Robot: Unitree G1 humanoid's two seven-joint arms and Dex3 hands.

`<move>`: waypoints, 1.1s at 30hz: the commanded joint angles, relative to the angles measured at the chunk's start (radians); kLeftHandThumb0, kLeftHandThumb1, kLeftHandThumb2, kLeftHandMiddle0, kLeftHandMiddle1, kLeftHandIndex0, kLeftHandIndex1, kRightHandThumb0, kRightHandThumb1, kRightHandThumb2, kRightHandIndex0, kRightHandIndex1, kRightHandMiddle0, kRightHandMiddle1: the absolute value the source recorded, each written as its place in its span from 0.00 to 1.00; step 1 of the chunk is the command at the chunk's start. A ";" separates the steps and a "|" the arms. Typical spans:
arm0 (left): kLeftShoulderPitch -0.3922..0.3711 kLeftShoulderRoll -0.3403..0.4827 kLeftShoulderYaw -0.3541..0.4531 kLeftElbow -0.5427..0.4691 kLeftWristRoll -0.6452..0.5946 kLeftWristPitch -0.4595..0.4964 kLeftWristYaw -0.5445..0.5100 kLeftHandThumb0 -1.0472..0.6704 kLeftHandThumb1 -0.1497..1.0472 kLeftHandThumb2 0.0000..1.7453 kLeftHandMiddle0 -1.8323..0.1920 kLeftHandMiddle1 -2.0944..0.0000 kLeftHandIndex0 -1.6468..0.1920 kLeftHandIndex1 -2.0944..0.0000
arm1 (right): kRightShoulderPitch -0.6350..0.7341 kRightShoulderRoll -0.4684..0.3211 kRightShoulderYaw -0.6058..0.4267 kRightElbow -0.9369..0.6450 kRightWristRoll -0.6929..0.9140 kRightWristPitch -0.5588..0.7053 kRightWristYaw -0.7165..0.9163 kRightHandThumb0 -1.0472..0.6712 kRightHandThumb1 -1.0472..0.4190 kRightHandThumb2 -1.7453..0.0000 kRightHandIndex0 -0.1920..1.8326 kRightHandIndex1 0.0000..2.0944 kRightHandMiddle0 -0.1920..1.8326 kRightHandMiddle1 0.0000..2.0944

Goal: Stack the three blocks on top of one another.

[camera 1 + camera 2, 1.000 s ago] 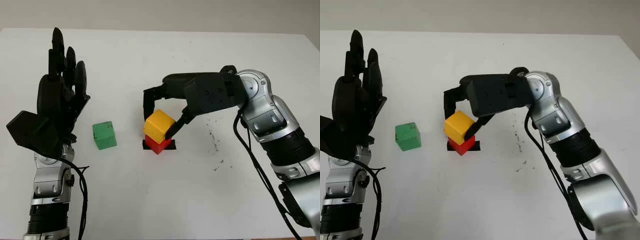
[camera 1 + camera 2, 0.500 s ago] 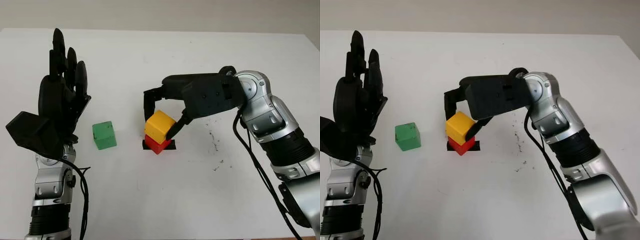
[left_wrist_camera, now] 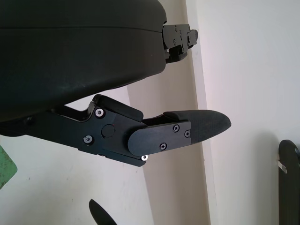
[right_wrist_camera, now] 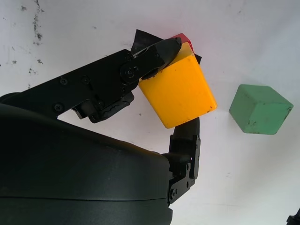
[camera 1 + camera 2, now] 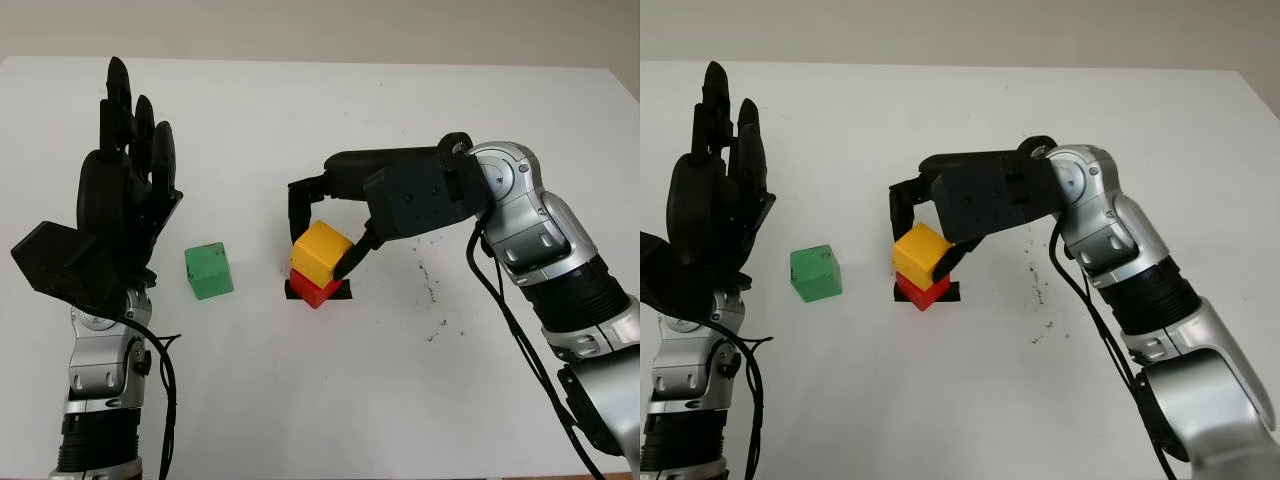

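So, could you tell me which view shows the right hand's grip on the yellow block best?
The right wrist view: the right hand pinches the yellow block between fingers on opposite faces. Both eye views show it atop the red block, the rear finger partly hidden.

White table [image 5: 300,400] fills most of the frame, matte, evenly lit, soft shadows. Far edge runs along the top; beige-grey wall [image 5: 320,25] behind it. Table's right corner at upper right, a darker strip beyond it. Small black tape patch [image 5: 343,291] at centre, dark scuff specks [image 5: 432,290] right of centre.
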 commanded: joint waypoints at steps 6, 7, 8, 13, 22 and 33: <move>0.018 -0.002 0.001 -0.022 0.007 0.002 0.005 0.22 1.00 0.31 0.94 0.97 0.96 0.97 | 0.012 -0.002 0.000 0.000 -0.008 -0.025 -0.008 0.37 0.04 0.97 0.20 0.03 0.24 0.75; 0.018 -0.002 0.000 -0.022 0.008 0.002 0.005 0.22 1.00 0.32 0.93 0.97 0.96 0.97 | 0.012 -0.004 0.002 0.002 -0.012 -0.038 -0.010 0.37 0.04 0.97 0.21 0.03 0.25 0.75; 0.018 -0.001 -0.001 -0.021 0.011 0.001 0.005 0.22 1.00 0.32 0.93 0.97 0.96 0.97 | 0.013 -0.006 0.002 0.003 -0.014 -0.046 -0.010 0.37 0.04 0.97 0.21 0.03 0.25 0.75; 0.017 -0.004 -0.001 -0.021 0.003 -0.004 -0.003 0.23 1.00 0.32 0.93 0.97 0.96 0.97 | 0.023 -0.008 0.000 -0.002 -0.020 -0.070 -0.016 0.36 0.04 0.97 0.21 0.03 0.25 0.74; 0.020 -0.002 0.000 -0.011 0.000 -0.019 -0.008 0.23 1.00 0.31 0.93 0.97 0.96 0.97 | 0.040 -0.010 -0.003 0.006 -0.038 -0.098 -0.039 0.35 0.08 0.97 0.17 0.02 0.15 0.55; 0.021 -0.004 0.002 -0.014 -0.003 -0.012 -0.011 0.23 1.00 0.31 0.94 0.98 0.96 0.97 | 0.035 -0.009 -0.008 0.024 -0.033 -0.113 -0.039 0.32 0.08 0.97 0.12 0.02 0.14 0.26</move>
